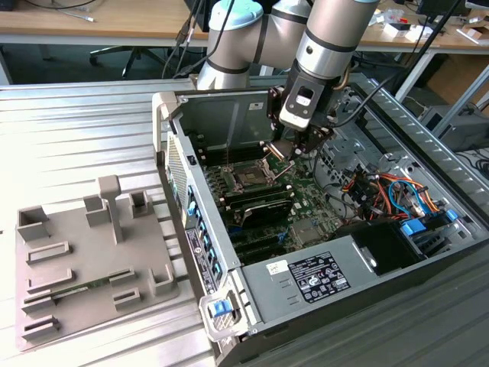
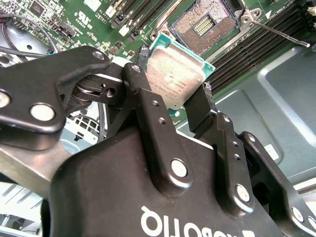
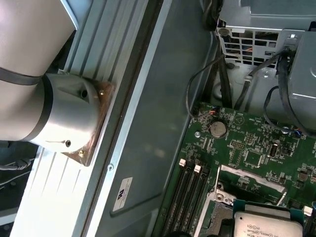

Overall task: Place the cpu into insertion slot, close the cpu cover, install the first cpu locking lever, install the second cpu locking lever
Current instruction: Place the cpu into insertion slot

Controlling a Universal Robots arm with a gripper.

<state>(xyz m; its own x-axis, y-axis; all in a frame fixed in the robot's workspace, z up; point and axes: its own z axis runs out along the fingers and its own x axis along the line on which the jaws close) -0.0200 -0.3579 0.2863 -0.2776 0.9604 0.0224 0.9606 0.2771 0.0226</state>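
My jaws pinched the cpu (image 2: 175,74) by two edges, the open insertion slot (image 2: 203,24) just beyond their tips; placement step, judged to need squaring and levelling.

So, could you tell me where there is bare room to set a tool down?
The ribbed table is bare between the grey tray and the desk, on the exterior view's left of the computer case. Inside the case it is crowded: cables, and the gripper holding the chip above the board.
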